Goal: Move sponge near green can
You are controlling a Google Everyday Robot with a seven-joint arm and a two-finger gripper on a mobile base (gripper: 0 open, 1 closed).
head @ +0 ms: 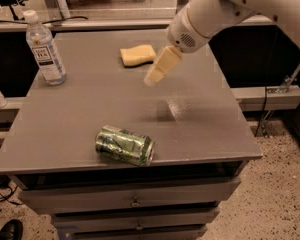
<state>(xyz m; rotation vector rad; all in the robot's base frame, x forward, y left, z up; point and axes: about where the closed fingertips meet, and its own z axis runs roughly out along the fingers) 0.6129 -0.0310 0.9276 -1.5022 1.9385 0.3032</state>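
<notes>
The pale yellow sponge (pixel 137 54) lies flat at the back middle of the grey table (pixel 80 109). The green can (pixel 124 145), dented with a green and white pattern, lies on its side near the table's front edge. My gripper (pixel 157 69) hangs from the white arm above the table, just right of and in front of the sponge, not touching it. Its cream fingers point down and to the left. It holds nothing I can see.
A clear plastic bottle (pixel 45 49) with a white cap stands at the back left of the table. Drawers (pixel 135 201) sit under the table front. A counter runs behind the table. Speckled floor lies to the right.
</notes>
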